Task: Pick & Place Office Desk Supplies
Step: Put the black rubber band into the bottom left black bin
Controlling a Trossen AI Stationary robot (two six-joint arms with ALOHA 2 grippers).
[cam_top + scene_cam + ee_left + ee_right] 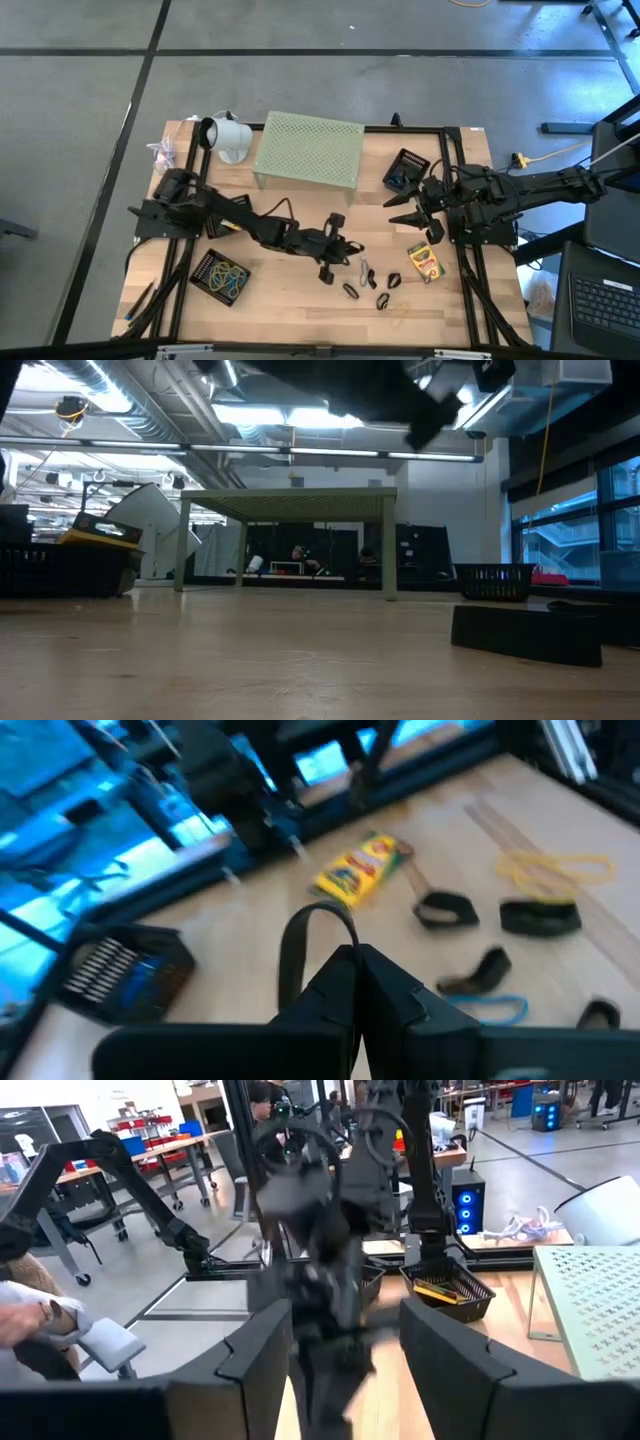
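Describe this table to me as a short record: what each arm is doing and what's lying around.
Left gripper: mid-table, shut, apparently pinching a thin black loop
Right gripper: open, holding nothing, on the table's right side by a black basket
Loose on the wood: black strap loops, a yellow rubber band, a yellow-green card box
Black tray: front left, holding coloured rubber bands
Back of table: pale green riser, white cup lying on its side
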